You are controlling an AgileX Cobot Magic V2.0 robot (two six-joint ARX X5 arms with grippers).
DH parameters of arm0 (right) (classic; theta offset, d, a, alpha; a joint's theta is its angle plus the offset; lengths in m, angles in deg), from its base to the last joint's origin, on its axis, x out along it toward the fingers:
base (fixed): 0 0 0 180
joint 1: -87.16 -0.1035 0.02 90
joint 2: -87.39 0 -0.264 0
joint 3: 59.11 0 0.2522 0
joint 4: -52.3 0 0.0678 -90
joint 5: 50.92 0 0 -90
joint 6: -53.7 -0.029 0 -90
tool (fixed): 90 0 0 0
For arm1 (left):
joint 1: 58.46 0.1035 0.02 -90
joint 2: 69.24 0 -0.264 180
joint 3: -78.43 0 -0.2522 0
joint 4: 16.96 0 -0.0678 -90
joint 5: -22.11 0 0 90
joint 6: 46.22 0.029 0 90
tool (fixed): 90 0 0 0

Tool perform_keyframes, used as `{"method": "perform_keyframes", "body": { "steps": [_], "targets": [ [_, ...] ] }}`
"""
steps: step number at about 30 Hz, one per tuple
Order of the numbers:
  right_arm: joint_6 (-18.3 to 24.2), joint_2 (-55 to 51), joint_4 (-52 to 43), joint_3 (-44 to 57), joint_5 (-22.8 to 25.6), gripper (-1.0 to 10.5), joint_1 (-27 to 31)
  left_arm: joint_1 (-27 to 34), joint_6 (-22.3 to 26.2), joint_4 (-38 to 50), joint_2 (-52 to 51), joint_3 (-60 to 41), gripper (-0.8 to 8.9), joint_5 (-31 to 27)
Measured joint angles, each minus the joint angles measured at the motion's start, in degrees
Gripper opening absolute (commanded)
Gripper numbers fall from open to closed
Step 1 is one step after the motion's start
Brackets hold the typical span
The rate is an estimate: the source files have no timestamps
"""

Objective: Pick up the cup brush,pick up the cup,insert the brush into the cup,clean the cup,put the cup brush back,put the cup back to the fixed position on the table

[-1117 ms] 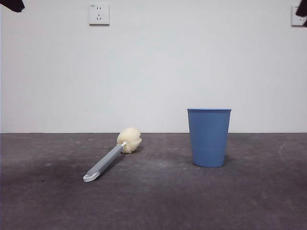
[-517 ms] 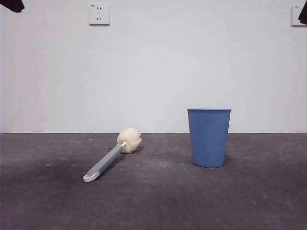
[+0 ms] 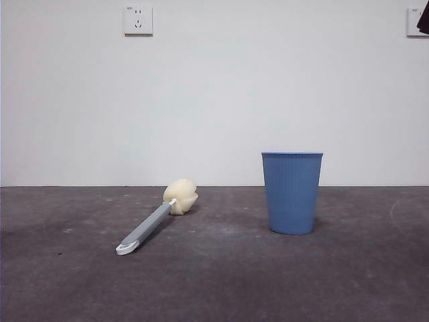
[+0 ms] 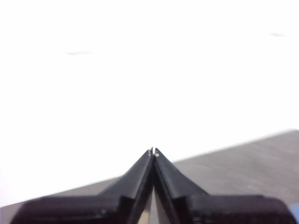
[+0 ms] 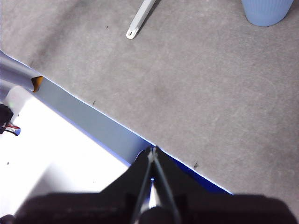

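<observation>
The brush point(image 3: 155, 223) is laid flat on the counter point(image 3: 221, 282), well apart from the cup point(image 3: 292, 192), which is stood upright. The left gripper point(image 4: 153, 152) is held up with jaws closed on nothing. The right gripper point(image 5: 153, 150) is also closed and empty, near the counter's edge.

A plain white wall point(image 3: 221, 100) fills the upper half of the front view and meets the dark grey table point(image 3: 221, 282) along a straight level line. A white power socket point(image 3: 138, 20) is mounted high on the wall toward the left, and part of a second socket plate point(image 3: 414, 23) shows at the top right corner. The table surface is matte and scuffed, with pale smudges. Lighting is even and soft.
</observation>
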Motion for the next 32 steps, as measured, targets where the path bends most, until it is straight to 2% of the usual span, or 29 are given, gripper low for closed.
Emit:
{"method": "perform_keyframes", "body": {
  "steps": [4, 9, 14, 21, 29, 32],
  "targets": [
    [0.0, 0.0, 0.0, 0.0, 0.0, 0.0, 0.0, 3.74, 0.31, 5.33, -8.63, -11.93, -0.03, -3.69],
    [0.02, 0.0, 0.0, 0.0, 0.0, 0.0, 0.0, 5.01, 0.33, 5.35, -17.77, -26.08, -0.03, -4.26],
    [0.0, 0.0, 0.0, 0.0, 0.0, 0.0, 0.0, 5.01, -0.17, 5.18, -24.57, -34.97, -0.03, -4.26],
    [0.0, -0.02, 0.0, 0.0, 0.02, 0.0, 0.0, 5.03, -1.73, 2.84, -28.96, -40.13, -0.03, -4.76],
    [0.0, -0.02, 0.0, 0.0, 0.0, 0.0, 0.0, 5.09, -2.47, -7.85, -28.96, -40.37, -0.03, -6.47],
    [0.0, -0.04, 0.0, 0.0, 0.0, 0.0, 0.0, 5.09, -2.91, -8.76, -28.94, -40.35, -0.03, -6.6]
  ]
}}
